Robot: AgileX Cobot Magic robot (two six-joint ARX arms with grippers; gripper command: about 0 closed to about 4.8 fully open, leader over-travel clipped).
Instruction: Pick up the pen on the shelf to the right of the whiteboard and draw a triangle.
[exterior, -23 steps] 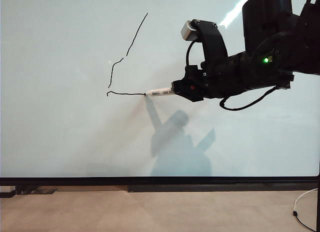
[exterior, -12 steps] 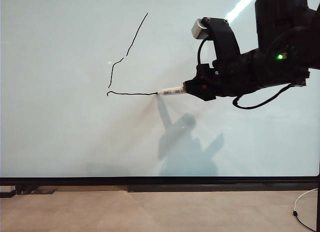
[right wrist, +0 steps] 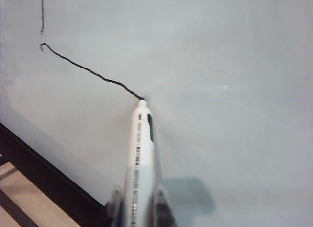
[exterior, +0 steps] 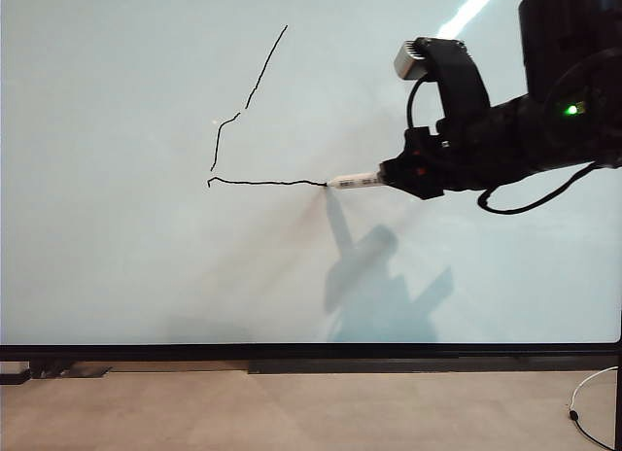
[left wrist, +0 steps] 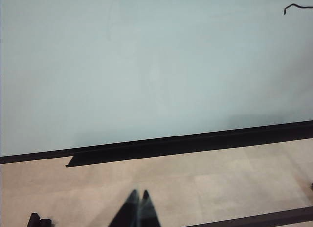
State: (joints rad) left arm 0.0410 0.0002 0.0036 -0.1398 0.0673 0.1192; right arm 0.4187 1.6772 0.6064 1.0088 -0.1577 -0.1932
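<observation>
Black right arm, green LED, looping cable

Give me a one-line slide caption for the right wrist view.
Right claw presses the pen tip to the whiteboard at the end of the triangle's base line.

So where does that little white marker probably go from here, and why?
Probably a bit further right along the same low stroke. The right gripper holds the slim white marker with its tip at the end of the thin black line on the glossy pale whiteboard; only two sides exist. The left gripper waits shut below.
</observation>
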